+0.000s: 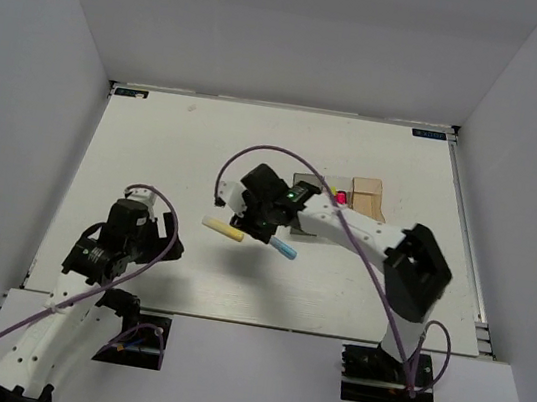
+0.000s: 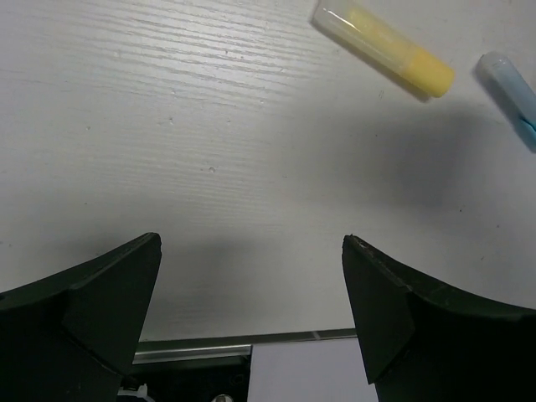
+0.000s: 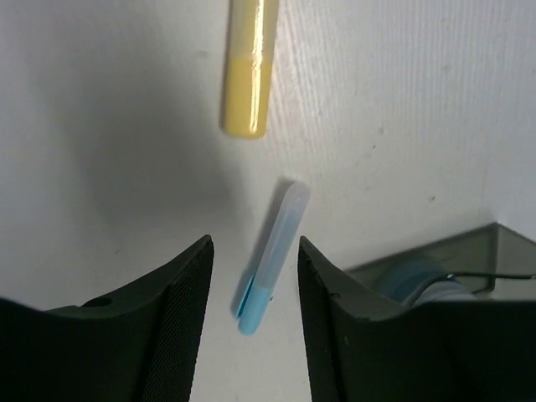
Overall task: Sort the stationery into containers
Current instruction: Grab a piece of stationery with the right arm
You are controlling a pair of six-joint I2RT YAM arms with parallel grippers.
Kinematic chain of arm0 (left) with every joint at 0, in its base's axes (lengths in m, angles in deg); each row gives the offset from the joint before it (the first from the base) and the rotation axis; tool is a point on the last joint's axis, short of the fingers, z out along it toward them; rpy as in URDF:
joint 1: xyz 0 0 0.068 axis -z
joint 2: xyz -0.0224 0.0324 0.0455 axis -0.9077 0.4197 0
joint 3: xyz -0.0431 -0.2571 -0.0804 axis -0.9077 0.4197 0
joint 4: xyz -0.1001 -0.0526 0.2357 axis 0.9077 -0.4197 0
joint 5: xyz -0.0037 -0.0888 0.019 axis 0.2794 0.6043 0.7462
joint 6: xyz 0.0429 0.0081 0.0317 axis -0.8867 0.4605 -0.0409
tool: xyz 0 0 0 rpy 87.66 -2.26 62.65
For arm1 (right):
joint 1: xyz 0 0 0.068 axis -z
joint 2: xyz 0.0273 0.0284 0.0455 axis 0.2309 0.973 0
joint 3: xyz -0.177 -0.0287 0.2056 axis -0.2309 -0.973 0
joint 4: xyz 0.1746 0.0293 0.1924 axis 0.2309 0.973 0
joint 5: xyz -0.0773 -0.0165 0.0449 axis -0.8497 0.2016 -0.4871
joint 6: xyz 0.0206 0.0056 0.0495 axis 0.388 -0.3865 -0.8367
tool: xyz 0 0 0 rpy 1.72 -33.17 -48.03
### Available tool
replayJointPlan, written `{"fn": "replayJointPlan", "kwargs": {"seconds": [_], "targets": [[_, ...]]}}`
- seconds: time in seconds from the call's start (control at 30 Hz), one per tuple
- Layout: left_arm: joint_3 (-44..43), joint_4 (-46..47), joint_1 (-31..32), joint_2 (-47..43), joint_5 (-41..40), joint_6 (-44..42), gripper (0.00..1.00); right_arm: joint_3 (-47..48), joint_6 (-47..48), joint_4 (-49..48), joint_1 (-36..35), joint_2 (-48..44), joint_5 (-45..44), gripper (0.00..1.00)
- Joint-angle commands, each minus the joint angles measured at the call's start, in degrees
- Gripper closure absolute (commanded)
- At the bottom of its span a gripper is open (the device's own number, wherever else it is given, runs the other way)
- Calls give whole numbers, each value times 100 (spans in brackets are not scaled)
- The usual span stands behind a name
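Stationery left to sort amounts to two sticks on the open worktop (image 1: pixel 156 144): a pale yellow stick (image 1: pixel 223 229) and a light blue stick (image 1: pixel 283 249), near each other but apart, just short of the containers (image 1: pixel 367 198). The right tool (image 3: pixel 254 251) hangs low over the blue one with its jaws partly open, one on each side of the stick and, as far as the wrist view shows, not clamped on it. That straddle makes sense: the stick's long axis runs nearly along the gap, tilted a little, with its clear cap pointing away from the wrist, so the jaws would close across its thin width. From above it lies on a diagonal, far-left to near-right, while the yellow stick lies nearly crosswise. A blue roll (image 3: pixel 414 280) already sits in the dark grey bin (image 3: pixel 477 251) (so sorting seems partly done). The left tool (image 2: pixel 251 243) hovers wide open and empty near its base, probably so as not to crowd the right arm.
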Motion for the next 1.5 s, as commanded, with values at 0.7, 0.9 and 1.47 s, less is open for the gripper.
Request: {"fn": "replayJointPlan", "kwargs": {"seconds": [0.7,0.9,1.47], "targets": [[87,-44,-88,-454,308,-218,1,1309,-297,992,-145,1766,-1641,46],[87,-35,-105,-480,326,-209,1,1265,-367,1010,-39,1986,-1545,47],[113,-17,-105,-498,343,-227,1,756,-367,1167,277,1725,-414,100]]}}
